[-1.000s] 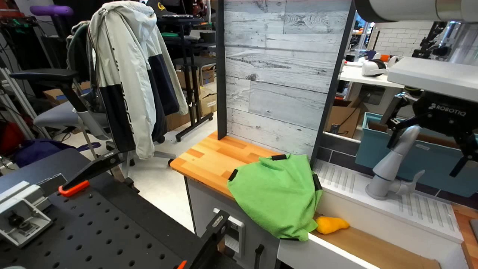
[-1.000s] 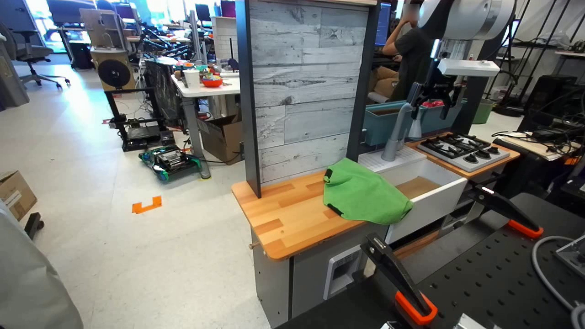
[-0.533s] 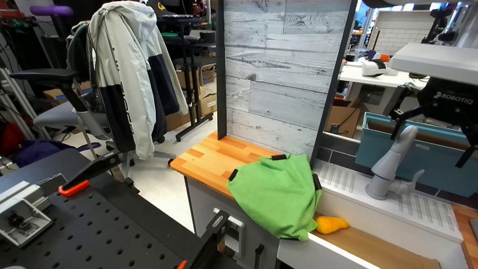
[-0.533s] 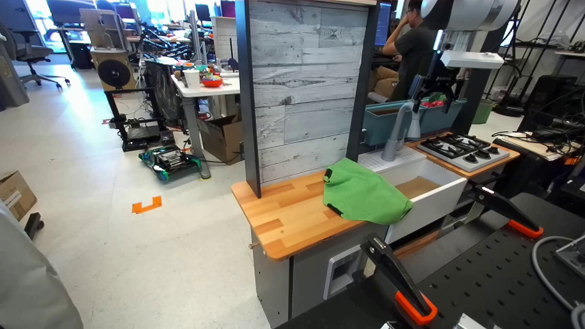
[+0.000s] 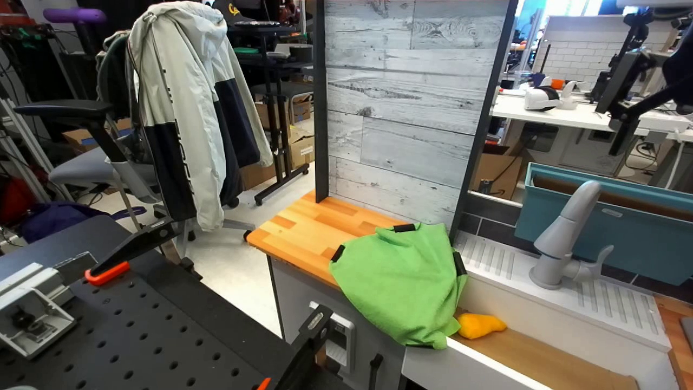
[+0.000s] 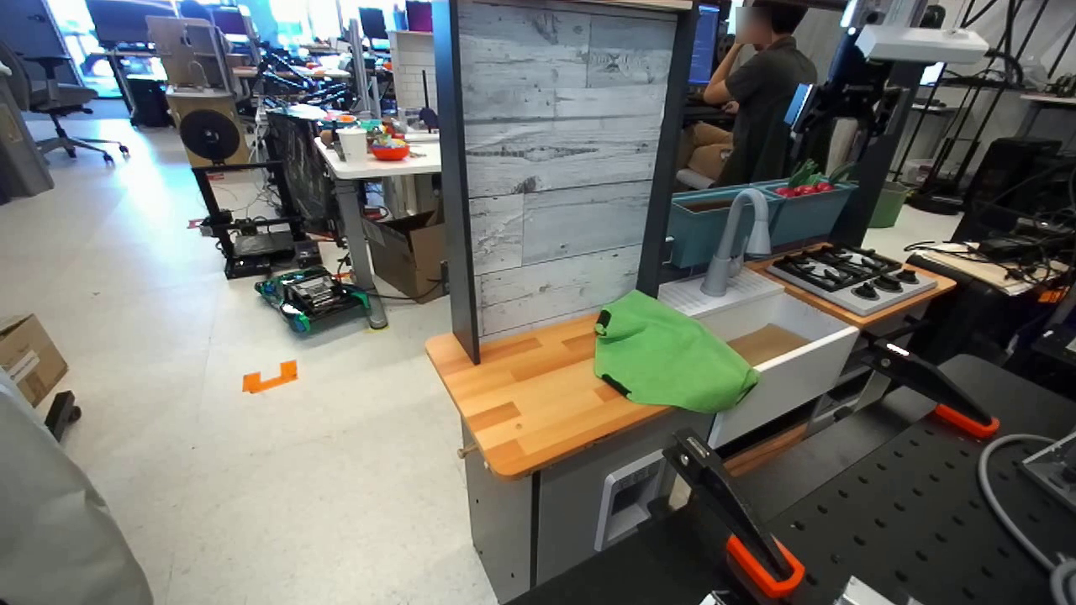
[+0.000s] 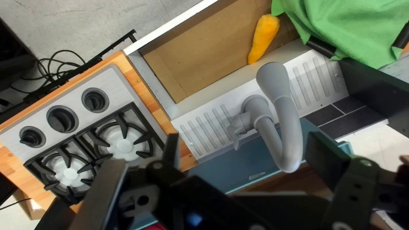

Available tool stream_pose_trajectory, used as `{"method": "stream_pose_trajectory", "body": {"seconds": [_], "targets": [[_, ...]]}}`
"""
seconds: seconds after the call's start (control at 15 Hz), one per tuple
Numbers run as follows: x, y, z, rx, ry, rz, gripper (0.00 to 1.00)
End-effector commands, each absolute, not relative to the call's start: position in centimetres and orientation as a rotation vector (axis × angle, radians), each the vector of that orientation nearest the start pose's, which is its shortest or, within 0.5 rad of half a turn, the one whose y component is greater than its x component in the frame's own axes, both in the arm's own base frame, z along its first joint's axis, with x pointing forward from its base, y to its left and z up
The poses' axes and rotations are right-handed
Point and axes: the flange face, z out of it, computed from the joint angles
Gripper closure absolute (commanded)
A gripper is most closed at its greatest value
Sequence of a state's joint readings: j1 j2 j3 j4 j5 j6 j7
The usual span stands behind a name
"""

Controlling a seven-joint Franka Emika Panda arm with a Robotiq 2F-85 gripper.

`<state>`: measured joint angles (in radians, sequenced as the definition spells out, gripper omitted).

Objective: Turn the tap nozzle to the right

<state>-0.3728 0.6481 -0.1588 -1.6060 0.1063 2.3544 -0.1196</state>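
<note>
The tap nozzle, a light grey arched spout, stands on its upright base behind the sink. It shows in both exterior views (image 5: 568,227) (image 6: 733,231) and in the wrist view (image 7: 292,127), where its wide end points toward the sink. My gripper (image 6: 839,139) is open, above and apart from the tap. In the wrist view the gripper (image 7: 247,148) has its fingers (image 7: 327,156) spread wide with nothing held; the spout's arch appears between them, nearer the right finger. In an exterior view only part of the gripper shows at the right edge.
A green cloth (image 5: 400,281) hangs over the sink's left end. A yellow plush piece (image 7: 263,36) lies in the sink (image 7: 198,54). Teal planters (image 5: 622,238) stand behind the tap. A stove (image 6: 853,277) and a wood-look panel (image 6: 572,168) flank the sink.
My gripper has risen and moved right in both exterior views, away from the spout that it was beside. The spout's top has shifted slightly left in both.
</note>
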Motion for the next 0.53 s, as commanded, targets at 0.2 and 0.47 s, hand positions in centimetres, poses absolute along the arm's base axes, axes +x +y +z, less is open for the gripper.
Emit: {"method": "stream_pose_trajectory", "body": {"seconds": [0.2,0.47], "targets": [[57.3,-32.2,30.7,-3.082,0.700,-0.213,0.00],[58.0,-32.6,30.4,-3.083,0.720,-0.186,0.00]]}}
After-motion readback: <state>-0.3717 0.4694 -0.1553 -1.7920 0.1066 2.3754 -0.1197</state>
